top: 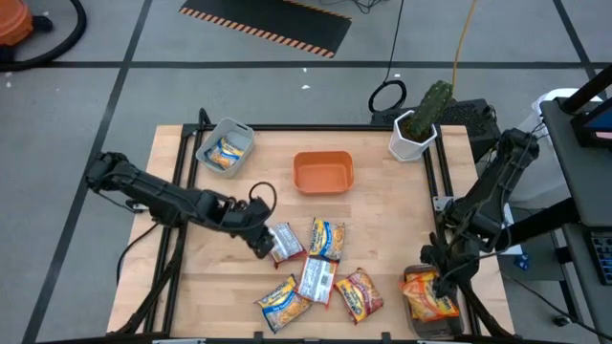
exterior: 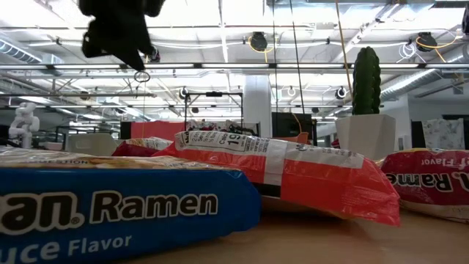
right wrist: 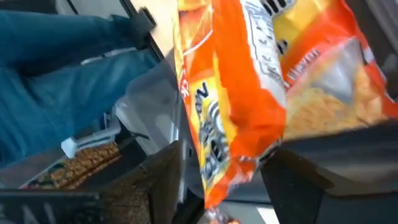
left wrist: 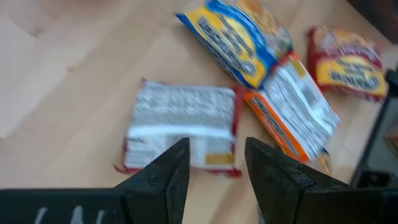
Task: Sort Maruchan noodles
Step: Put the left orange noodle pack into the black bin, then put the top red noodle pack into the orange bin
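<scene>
A wooden table is seen from above, with bins kept along its edges so that packets can be sorted out of a loose middle pile. An orange bin sits empty at about twelve o'clock, and a grey bin at ten o'clock holds one yellow-blue packet. Five Maruchan noodles lie scattered at six o'clock, some overlapping. The left arm is stretched from nine o'clock toward the pile, its left gripper parted and empty well above the silver-red packet, apparently lined up for a pick. The right arm is folded down at four o'clock, where the right gripper is spread around an orange packet over a dark bin; whether it is gripped or released cannot be told.
</scene>
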Controlling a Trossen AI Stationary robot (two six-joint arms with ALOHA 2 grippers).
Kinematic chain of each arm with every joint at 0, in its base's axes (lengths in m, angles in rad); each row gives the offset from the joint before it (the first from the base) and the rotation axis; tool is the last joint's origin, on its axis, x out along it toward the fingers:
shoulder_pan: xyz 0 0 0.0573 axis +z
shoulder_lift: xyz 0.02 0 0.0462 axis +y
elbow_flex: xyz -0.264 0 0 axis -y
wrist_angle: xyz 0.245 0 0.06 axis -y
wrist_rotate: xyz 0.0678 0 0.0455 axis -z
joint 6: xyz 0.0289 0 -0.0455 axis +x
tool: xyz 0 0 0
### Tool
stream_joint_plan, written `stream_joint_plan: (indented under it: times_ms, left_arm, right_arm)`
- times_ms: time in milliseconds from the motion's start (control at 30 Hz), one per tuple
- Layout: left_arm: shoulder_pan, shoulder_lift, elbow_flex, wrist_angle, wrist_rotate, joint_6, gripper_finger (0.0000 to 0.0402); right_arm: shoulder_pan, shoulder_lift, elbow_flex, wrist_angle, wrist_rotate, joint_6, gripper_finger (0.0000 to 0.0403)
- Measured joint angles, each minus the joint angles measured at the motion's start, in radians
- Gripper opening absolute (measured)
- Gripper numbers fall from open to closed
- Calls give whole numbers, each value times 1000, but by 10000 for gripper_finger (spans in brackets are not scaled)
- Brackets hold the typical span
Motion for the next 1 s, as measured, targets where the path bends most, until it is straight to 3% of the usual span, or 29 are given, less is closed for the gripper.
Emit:
stream_joint_plan:
  times_ms: [467, 733, 1000]
  left_arm:
    - [236, 0, 0, -58, 129, 206, 165]
    - [242, 0, -38, -93, 184, 345, 226]
    - [208, 1, -91, -78, 164, 472, 241]
  right_arm:
    - [-10, -245, 0, -115, 7, 24, 201]
    - [-28, -352, 0, -147, 14, -28, 201]
    - [-35, -454, 1, -147, 168, -60, 201]
